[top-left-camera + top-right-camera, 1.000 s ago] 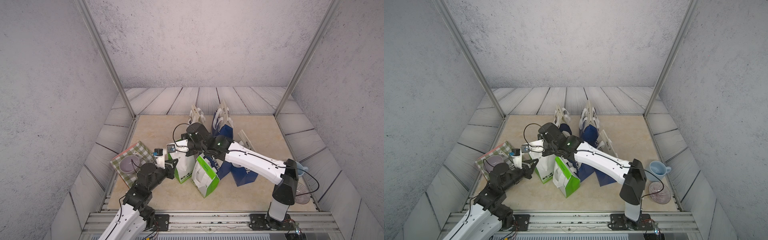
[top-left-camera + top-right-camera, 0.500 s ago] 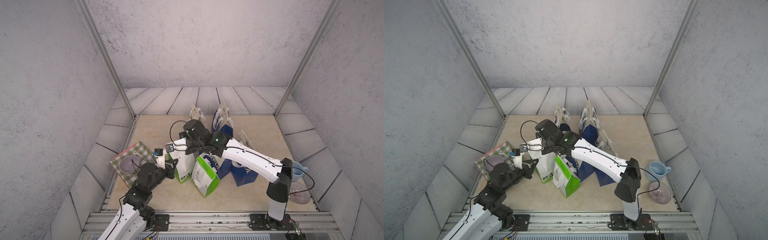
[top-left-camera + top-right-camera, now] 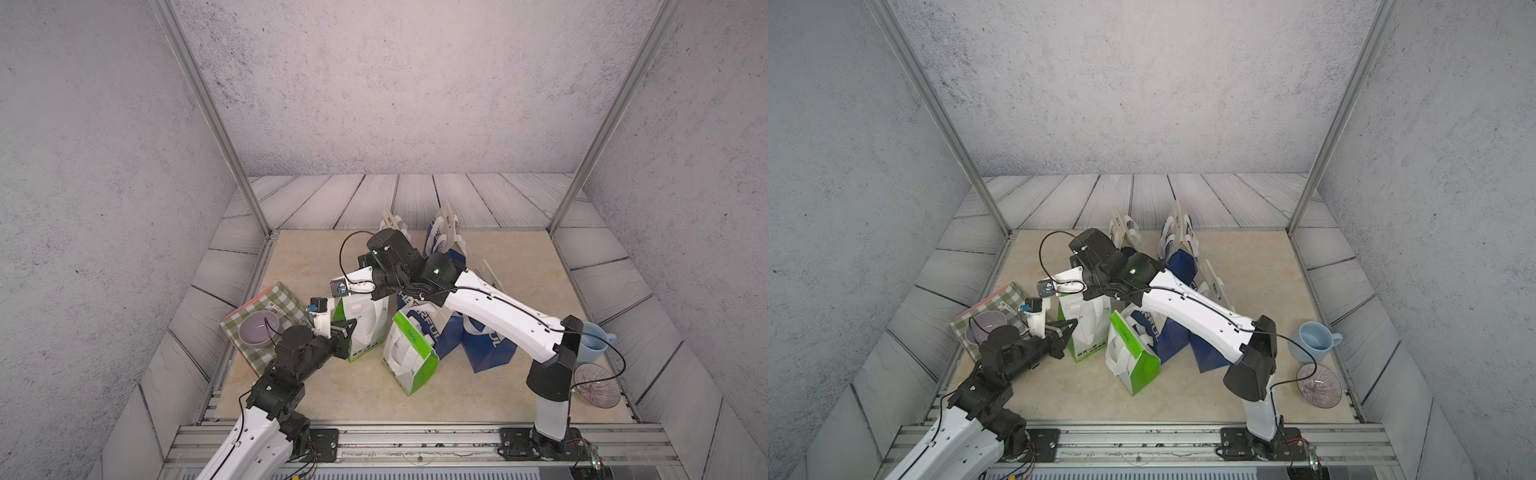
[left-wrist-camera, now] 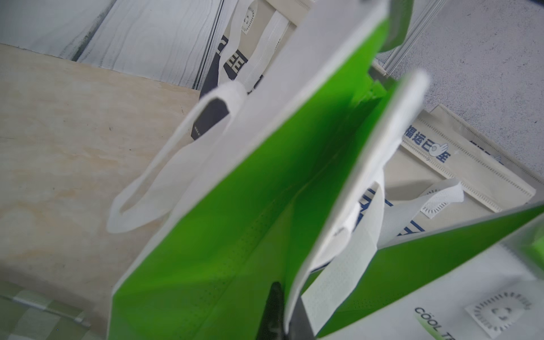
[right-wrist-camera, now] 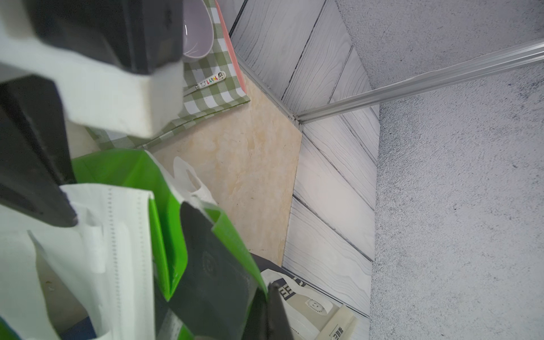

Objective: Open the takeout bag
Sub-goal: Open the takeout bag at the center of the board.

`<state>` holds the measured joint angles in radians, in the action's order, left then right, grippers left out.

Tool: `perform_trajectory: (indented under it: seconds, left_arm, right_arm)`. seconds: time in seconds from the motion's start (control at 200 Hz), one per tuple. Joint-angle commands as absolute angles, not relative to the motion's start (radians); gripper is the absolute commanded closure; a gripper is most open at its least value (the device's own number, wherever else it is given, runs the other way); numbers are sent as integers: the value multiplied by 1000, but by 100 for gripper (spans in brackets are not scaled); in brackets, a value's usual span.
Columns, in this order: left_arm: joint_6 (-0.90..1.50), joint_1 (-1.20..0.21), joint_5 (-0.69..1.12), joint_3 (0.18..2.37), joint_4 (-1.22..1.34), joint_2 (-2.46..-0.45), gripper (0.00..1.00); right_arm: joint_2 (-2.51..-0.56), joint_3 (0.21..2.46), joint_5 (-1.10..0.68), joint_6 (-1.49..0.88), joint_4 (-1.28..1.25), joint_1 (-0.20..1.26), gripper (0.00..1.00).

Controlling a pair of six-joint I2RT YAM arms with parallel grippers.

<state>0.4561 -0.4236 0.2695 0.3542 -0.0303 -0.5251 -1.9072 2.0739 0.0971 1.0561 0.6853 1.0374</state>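
Takeout bag, white with green sides, stands upright on the tan tabletop between my two grippers. Its mouth is parted enough that the left wrist view looks down into the green lining. My left gripper has its jaws closed on the bag's near white wall at the rim. My right gripper reaches in from above, with its jaws pinched shut on the opposite green edge. Just beside the right jaws, on the side away from the left ones, a second green-and-white bag leans over, with blue bags right behind it. Beyond both sets of jaws, toward the back wall, beige bags stand. On the outer side of the left jaws lies a green checked mat carrying a lilac bowl. Well apart from either set of jaws, past the right arm's base, sit a blue mug and a ribbed glass dish.
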Motion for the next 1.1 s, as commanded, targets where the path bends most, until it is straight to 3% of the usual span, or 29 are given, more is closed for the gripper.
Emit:
perform_trajectory:
  seconds: [0.0,0.075,0.155,0.235,0.305,0.48,0.726,1.016,1.096]
  left_arm:
    - [446,-426,276,364,-26,-520,100]
    - [447,-426,278,365,-27,-520,100]
    - [451,-426,280,365,-30,-518,100]
    - [453,-426,276,368,-37,-513,100]
    - [452,-426,272,373,-44,-507,87]
    - [450,-426,273,395,-57,-502,63]
    - [425,-426,275,458,-95,-516,48]
    - [365,-426,271,553,-155,-571,48]
    - [358,-426,300,562,-144,-598,58]
  right_arm:
    - [-1911,2125,88,1002,669,1036,100]
    - [-1914,2121,99,972,659,1036,100]
    - [-1919,2114,121,945,642,1037,89]
    - [-1921,2107,127,928,640,1035,85]
    - [-1919,2105,124,905,642,1036,78]
    - [-1917,2103,114,864,656,1034,76]
    - [-1902,2130,77,756,680,1022,75]
    - [-1757,2040,-8,529,671,1011,71]
    - [-1688,1954,-31,465,631,1012,71]
